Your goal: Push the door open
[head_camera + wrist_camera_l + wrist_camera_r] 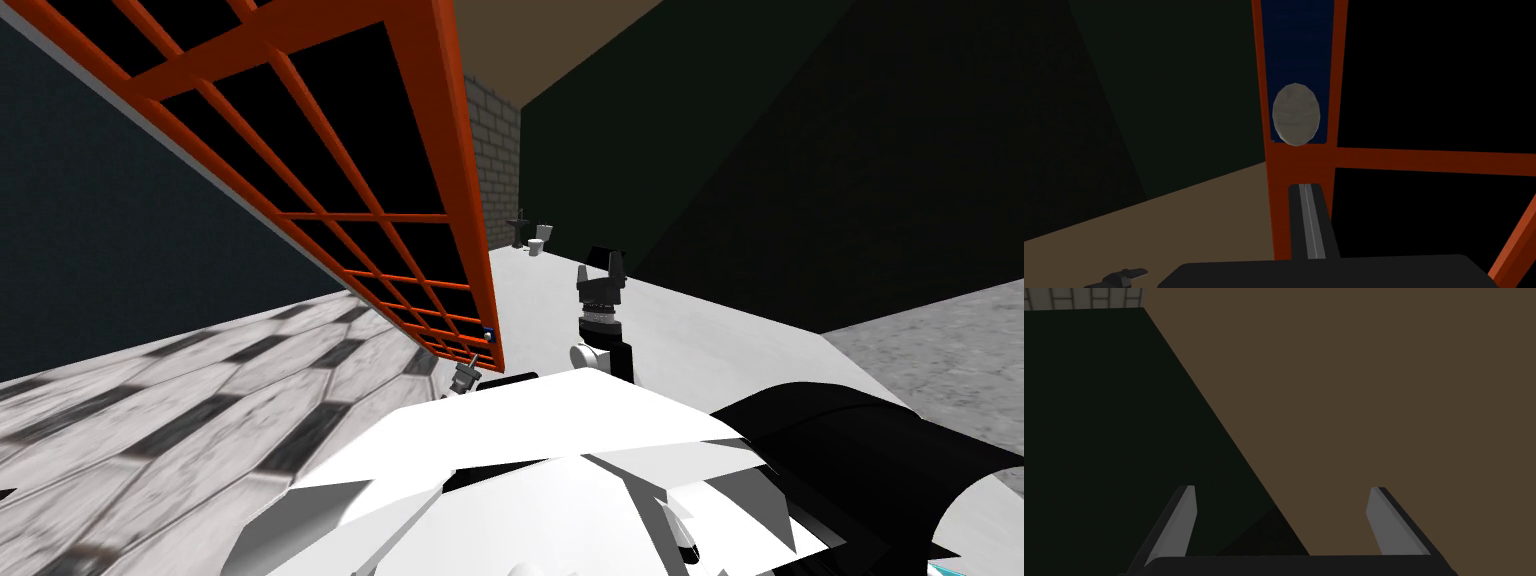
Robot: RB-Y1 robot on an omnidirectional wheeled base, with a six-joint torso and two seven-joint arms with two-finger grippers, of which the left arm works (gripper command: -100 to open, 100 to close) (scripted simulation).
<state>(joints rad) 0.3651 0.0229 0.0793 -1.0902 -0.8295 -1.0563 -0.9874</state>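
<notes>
Rising at my left front, the orange grid door (380,215) slants across the head view, its panes black. Its free edge comes down just above the left gripper (466,378). Beyond that edge is a brick wall (492,150), and far off at its foot are a toilet (537,245) and a dark sink (517,228). The right gripper (603,275) is raised over the white floor (700,340), apart from the door. Its blades are spread wide with nothing between them. The left gripper's blades are pressed together into one bar, lying over the door's orange stile (1301,165). I cannot tell whether they touch it. Just past their tips, a grey oval knob (1296,114) sits on the door.
</notes>
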